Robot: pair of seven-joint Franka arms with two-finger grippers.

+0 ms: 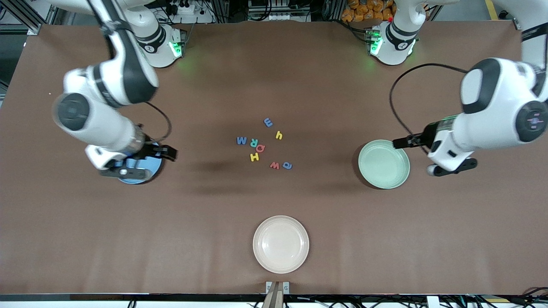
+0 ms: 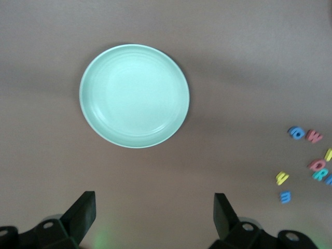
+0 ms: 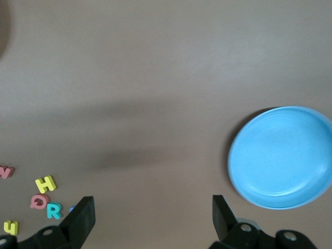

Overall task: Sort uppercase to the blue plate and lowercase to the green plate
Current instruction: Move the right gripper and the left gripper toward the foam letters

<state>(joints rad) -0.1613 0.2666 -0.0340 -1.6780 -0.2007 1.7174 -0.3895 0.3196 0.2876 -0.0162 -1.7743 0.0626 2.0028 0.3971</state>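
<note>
The foam letters lie in a loose cluster mid-table: uppercase blue M, teal R, red Q and yellow H; lowercase blue E-shaped letter, yellow h, red w and blue a. My right gripper hangs open and empty over the blue plate, covering much of it in the front view. My left gripper is open and empty beside the green plate, toward the left arm's end.
A cream-white plate sits nearer to the front camera than the letters, close to the table's front edge. A black cable loops over the table by the left arm. Bare brown tabletop separates the letters from each plate.
</note>
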